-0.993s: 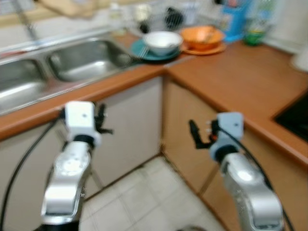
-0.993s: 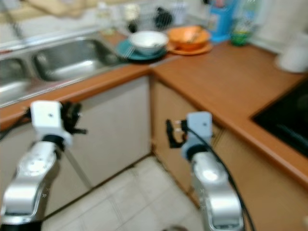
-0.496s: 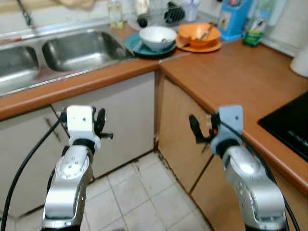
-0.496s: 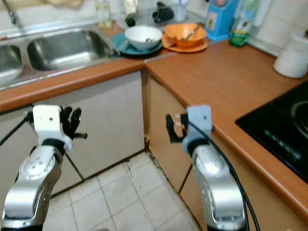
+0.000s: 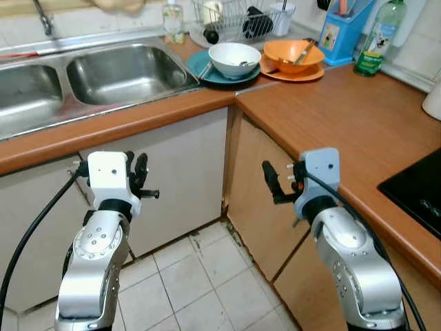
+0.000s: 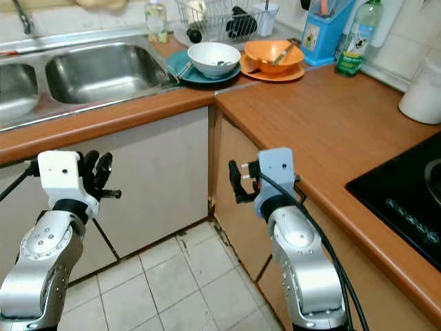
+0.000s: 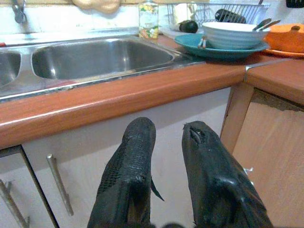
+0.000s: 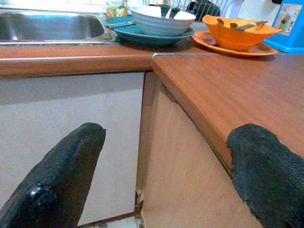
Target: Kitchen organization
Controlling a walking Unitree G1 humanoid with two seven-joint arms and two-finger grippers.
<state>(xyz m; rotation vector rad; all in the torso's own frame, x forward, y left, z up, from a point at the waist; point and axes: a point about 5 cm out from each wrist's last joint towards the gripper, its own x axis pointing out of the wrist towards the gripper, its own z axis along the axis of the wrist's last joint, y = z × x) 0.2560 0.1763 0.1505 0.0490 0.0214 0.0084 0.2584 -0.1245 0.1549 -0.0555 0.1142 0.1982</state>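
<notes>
Corner tabletop (image 5: 358, 124): white bowl (image 5: 234, 59) on teal plate (image 5: 207, 72), orange bowl (image 5: 293, 54) beside, awaiting sorting; left tool (image 7: 164, 156) nearly closed, right tool (image 8: 166, 166) spread, both empty, approaching.

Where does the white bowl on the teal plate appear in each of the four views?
Left eye view: white bowl top centre, right of the sink.
Right eye view: top centre, on the teal plate.
Left wrist view: upper right, beyond the left pincer.
Right wrist view: top centre.
Shared landmark: orange bowl beside it.

Tap (image 5: 45, 15) and hob (image 5: 414, 195) cut off by frame edges.
</notes>
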